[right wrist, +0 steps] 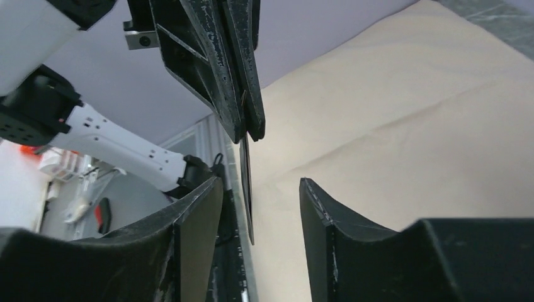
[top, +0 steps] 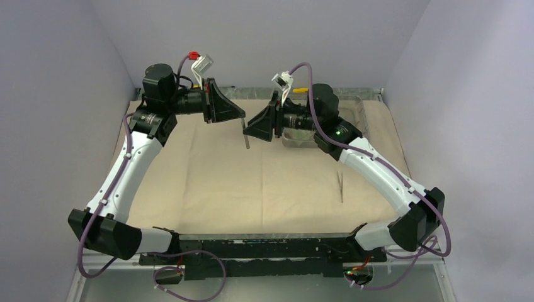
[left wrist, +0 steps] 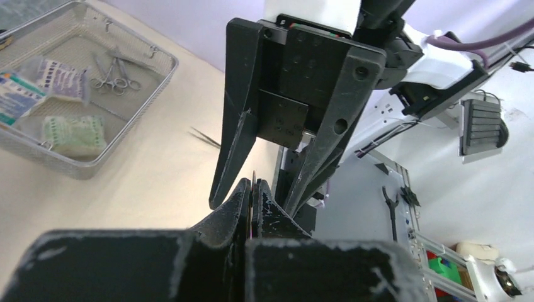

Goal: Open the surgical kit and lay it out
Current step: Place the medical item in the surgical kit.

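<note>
The beige wrap cloth (top: pixel 252 182) lies spread open on the table. My left gripper (top: pixel 242 117) is shut on thin steel tweezers (top: pixel 247 138) and holds them above the cloth's far middle, joined end hanging down. In the left wrist view the tweezers' edge (left wrist: pixel 254 179) shows between my shut fingers (left wrist: pixel 255 187). My right gripper (top: pixel 249 128) is open and faces the left one. In the right wrist view the tweezers (right wrist: pixel 247 189) hang between its spread fingers (right wrist: pixel 261 184) without touching them. The wire-mesh tray (left wrist: pixel 142 113) holds three packets (left wrist: pixel 66 135) and clamps (left wrist: pixel 113 75).
A second pair of tweezers (top: pixel 341 187) lies on the cloth at the right, also seen in the left wrist view (left wrist: pixel 204 136). The tray (top: pixel 356 113) stands at the far right behind my right arm. The purple walls close in on three sides.
</note>
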Controlling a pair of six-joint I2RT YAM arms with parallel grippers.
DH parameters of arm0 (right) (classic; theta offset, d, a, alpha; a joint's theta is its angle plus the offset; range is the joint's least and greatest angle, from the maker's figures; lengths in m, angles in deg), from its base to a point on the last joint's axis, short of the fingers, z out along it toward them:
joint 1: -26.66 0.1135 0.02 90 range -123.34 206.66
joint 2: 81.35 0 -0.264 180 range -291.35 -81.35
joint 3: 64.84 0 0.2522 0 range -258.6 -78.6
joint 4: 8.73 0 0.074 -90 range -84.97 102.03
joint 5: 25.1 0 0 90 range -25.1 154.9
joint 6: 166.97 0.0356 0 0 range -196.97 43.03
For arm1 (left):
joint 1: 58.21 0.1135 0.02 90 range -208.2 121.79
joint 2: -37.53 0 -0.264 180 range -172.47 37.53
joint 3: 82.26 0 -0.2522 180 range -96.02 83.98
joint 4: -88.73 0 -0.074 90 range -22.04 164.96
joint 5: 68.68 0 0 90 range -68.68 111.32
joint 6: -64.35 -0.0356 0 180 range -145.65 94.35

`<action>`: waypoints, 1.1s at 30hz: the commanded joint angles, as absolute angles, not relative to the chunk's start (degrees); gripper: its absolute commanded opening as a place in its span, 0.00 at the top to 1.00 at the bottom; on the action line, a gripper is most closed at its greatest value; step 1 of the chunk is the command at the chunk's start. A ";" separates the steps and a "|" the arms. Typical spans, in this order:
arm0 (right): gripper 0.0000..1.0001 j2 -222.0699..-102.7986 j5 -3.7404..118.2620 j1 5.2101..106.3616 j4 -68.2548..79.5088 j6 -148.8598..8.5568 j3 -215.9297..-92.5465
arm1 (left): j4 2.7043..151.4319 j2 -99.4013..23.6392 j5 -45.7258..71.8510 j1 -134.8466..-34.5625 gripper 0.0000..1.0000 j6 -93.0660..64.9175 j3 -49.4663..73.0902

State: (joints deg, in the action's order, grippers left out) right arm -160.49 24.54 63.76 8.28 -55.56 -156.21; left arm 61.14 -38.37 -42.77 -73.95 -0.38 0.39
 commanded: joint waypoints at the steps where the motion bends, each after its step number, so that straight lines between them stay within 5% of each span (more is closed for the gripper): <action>1: 0.52 -159.63 20.04 64.01 2.32 -53.62 -156.36 | 67.44 -37.15 -48.98 -74.11 1.00 3.46 -1.41; 14: 0.74 -161.63 18.67 63.99 -0.19 -50.66 -157.08 | 68.32 -36.75 -48.54 -74.11 1.00 4.00 -0.92; 19: 1.00 -161.97 18.77 64.10 -0.07 -50.14 -157.13 | 66.20 -36.73 -45.35 -74.11 1.00 2.49 -0.92; 21: 1.00 -161.79 21.74 64.10 1.37 -50.62 -156.98 | 64.74 -36.81 -43.51 -74.11 0.98 1.56 -1.27; 23: 1.00 -161.24 25.33 64.10 3.63 -51.19 -156.66 | 60.15 -37.03 -39.06 -74.11 0.69 -1.22 -2.44; 25: 1.00 -160.57 30.22 63.96 7.15 -51.70 -156.01 | 53.81 -37.13 -32.16 -74.11 0.26 -4.96 -3.61; 27: 1.00 -159.92 35.95 63.77 12.78 -52.58 -155.05 | 47.63 -36.82 -22.47 -74.11 0.04 -8.07 -3.40; 33: 1.00 -159.64 55.64 60.59 32.84 -49.66 -150.07 | 39.04 -35.45 3.33 -74.09 0.00 -12.46 1.88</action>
State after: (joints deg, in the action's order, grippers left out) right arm -161.01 39.45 63.11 17.63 -51.27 -153.13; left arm 47.09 -37.74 -17.42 -74.04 -7.70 -1.08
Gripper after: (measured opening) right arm 0.019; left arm 0.994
